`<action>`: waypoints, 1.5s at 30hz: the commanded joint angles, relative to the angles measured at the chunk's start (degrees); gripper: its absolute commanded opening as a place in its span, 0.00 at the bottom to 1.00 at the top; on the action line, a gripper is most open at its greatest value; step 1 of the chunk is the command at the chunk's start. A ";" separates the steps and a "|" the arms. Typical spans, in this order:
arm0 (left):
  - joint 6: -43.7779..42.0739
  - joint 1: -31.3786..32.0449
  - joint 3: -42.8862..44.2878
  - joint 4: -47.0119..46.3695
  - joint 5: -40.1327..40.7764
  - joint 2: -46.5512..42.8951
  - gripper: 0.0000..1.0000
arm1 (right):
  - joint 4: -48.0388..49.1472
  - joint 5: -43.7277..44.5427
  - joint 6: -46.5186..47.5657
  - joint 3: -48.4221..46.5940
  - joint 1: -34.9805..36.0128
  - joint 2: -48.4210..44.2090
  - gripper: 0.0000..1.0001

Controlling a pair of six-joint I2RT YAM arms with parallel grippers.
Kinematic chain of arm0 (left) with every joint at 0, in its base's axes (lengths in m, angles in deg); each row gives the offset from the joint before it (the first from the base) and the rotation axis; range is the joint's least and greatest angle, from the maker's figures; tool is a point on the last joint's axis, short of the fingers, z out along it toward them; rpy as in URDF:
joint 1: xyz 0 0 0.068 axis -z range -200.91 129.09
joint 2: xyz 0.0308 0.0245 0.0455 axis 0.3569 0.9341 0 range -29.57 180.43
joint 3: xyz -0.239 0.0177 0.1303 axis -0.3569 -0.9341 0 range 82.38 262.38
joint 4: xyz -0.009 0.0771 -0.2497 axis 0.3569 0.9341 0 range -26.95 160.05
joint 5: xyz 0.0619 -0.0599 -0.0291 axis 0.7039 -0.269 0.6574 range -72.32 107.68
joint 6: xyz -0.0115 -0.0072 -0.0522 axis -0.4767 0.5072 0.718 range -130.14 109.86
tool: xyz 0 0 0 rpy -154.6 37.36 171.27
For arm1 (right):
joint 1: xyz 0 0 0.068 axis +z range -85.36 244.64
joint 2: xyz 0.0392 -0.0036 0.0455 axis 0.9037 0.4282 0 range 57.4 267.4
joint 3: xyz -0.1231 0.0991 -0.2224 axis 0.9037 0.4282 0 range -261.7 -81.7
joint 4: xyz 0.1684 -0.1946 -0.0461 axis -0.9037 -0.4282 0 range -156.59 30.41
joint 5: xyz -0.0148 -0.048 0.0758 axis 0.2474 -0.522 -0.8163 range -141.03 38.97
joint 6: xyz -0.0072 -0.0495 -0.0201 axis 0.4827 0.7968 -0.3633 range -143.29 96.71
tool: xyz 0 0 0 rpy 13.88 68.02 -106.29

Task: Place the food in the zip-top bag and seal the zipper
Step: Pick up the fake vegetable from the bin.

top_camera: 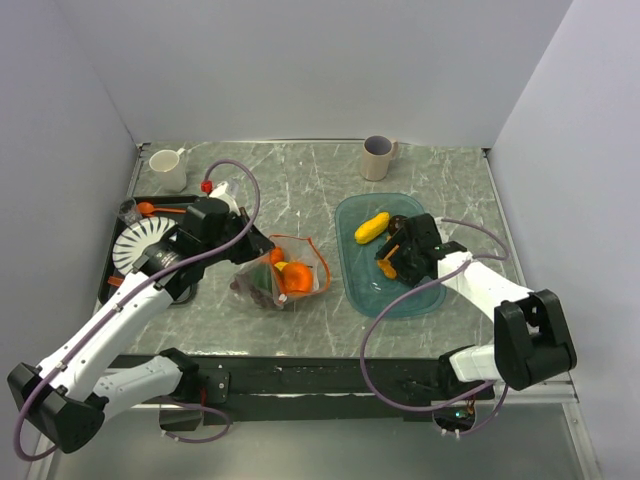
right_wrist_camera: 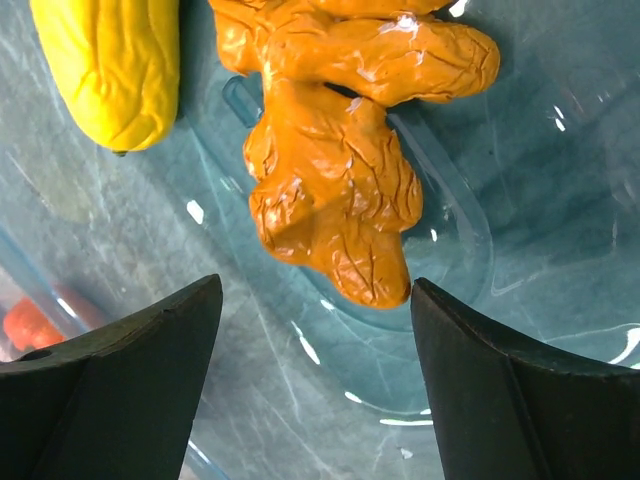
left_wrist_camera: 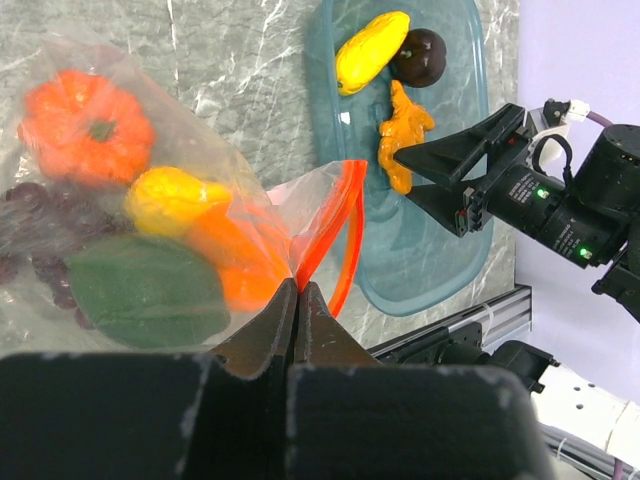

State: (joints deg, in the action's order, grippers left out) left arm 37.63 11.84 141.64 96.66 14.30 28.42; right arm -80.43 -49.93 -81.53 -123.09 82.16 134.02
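Teal tray (top_camera: 360, 272) under wide-open right gripper (right_wrist_camera: 315, 285), left gripper (left_wrist_camera: 298, 285) pinching zipper (left_wrist_camera: 322, 222), mug (top_camera: 377, 157) behind

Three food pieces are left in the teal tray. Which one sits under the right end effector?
The knobbly orange root-shaped piece, framed by the open right end effector; the yellow oblong piece and dark round fruit lie beyond it.

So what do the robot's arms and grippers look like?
The left arm and right arm: white links, black joints, a purple cable looping along each. The left gripper and right gripper: black wedge-shaped fingers; small green lights on the right one's body.
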 commanded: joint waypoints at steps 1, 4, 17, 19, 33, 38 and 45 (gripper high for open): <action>0.22 -0.15 0.68 -3.11 -0.58 0.19 0.01 | 3.17 2.06 0.84 0.08 -0.38 2.04 0.82; 0.13 -0.15 0.68 -3.28 -0.84 0.36 0.01 | 2.91 3.20 1.63 -1.06 -0.47 4.06 0.80; 0.31 -0.15 0.59 -3.19 -0.84 0.80 0.01 | 7.30 2.76 4.18 1.13 -0.47 4.60 0.48; 0.22 -0.15 0.59 -3.37 -1.19 0.98 0.01 | 8.35 1.80 5.06 1.74 -0.56 3.98 0.44; 0.48 -0.15 -0.03 -4.34 -2.07 1.33 0.01 | 6.61 -0.93 12.70 2.89 -0.47 -4.37 0.00; 0.57 -0.15 0.24 -4.25 -1.98 1.50 0.01 | 5.29 -4.61 16.56 2.72 -0.38 -8.76 0.00; 0.75 -0.15 -0.11 -4.25 -1.72 1.24 0.01 | 1.86 -14.19 22.37 0.26 1.81 -15.97 0.00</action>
State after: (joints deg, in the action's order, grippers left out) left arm 37.63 11.84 141.62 95.39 13.01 30.28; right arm -76.28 -57.86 -64.18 -120.55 82.53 123.29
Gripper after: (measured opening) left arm 0.017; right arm 0.098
